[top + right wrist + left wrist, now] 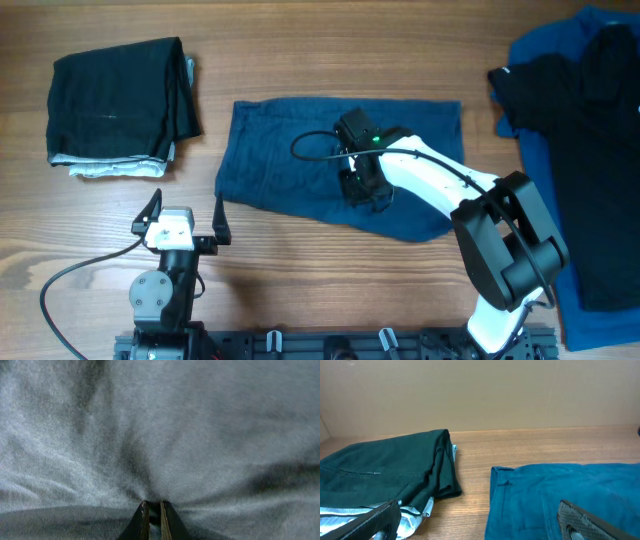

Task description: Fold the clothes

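The navy shorts (285,150) lie flat in the middle of the table (330,50), their long axis running side to side across our reach. Our right gripper (365,190) sits on their middle, fingers together and pinching a tuck of the cloth (creases fan out from the tips in the wrist view). The left gripper (187,212) hangs wide apart and empty, just off the shorts' near left corner, so we judge it the nearer arm for that end.
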### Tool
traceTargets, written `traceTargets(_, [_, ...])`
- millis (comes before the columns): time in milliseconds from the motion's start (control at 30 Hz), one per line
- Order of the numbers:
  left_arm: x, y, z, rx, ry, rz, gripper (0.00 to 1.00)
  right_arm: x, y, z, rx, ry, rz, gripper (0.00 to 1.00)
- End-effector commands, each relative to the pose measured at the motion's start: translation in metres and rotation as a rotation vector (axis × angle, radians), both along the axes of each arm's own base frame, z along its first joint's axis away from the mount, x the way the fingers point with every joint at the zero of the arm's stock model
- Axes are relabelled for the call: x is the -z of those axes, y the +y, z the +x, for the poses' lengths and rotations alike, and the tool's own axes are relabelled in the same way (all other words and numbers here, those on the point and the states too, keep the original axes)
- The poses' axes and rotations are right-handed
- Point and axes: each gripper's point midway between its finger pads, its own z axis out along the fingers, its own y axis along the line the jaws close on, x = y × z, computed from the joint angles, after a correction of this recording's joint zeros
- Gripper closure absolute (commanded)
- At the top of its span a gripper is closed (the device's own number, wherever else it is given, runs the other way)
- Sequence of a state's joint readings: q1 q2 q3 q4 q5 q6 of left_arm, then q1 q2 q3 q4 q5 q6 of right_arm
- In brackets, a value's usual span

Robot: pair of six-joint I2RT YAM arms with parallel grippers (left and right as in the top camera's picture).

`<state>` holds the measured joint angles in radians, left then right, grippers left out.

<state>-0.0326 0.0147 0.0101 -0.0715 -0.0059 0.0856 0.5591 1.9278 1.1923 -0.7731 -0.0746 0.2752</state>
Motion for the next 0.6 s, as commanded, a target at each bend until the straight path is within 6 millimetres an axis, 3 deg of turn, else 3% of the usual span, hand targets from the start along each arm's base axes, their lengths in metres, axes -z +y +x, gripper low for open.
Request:
traceTargets(0, [0.001, -0.003, 0.000, 0.014, -0.001, 0.014, 0.00, 0.010, -0.005, -0.021, -0.055, 0.081, -0.008, 0.91])
traceTargets(133, [0.001, -0.003, 0.000, 0.014, -0.001, 0.014, 0.00, -0.008, 0.006, 0.002, -0.068, 0.008, 0.035, 0.90])
traceTargets(267, [0.001, -0.003, 0.000, 0.014, -0.001, 0.014, 0.00, -0.056, 0.026, 0.031, -0.091, -0.111, 0.109, 0.89])
traceTargets(400, [0.001, -0.003, 0.000, 0.014, -0.001, 0.014, 0.00, -0.092, 0.047, 0.040, -0.128, -0.178, 0.233, 0.87])
traceTargets(567, [0.001, -0.003, 0.000, 0.014, -0.001, 0.014, 0.00, -0.091, 0.056, 0.035, -0.146, -0.156, 0.278, 0.83])
